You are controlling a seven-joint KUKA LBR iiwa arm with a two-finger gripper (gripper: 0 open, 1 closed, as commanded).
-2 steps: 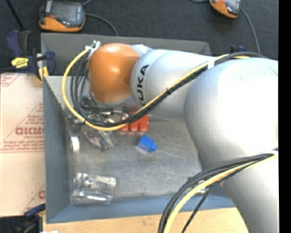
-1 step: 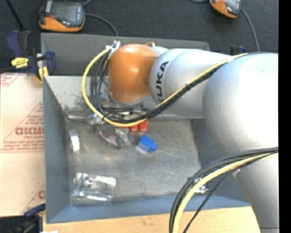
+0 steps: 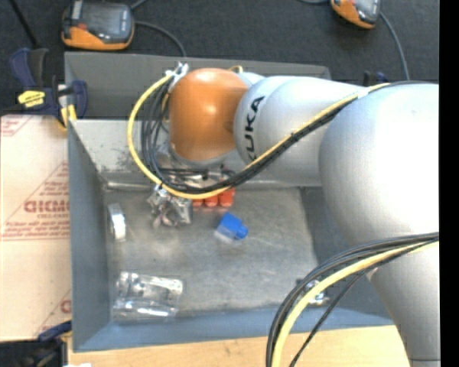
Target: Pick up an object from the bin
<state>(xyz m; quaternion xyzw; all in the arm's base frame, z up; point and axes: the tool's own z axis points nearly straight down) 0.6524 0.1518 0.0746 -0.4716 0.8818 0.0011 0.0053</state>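
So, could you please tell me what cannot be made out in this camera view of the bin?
- End effector: largely hidden under the orange cover and cables; whether it holds anything cannot be told.
- Red thing at the back: its top is covered by the cables, so its kind is unclear.
- Clear thing, front left: too faint to identify.
- Bin, right side: hidden by the arm.
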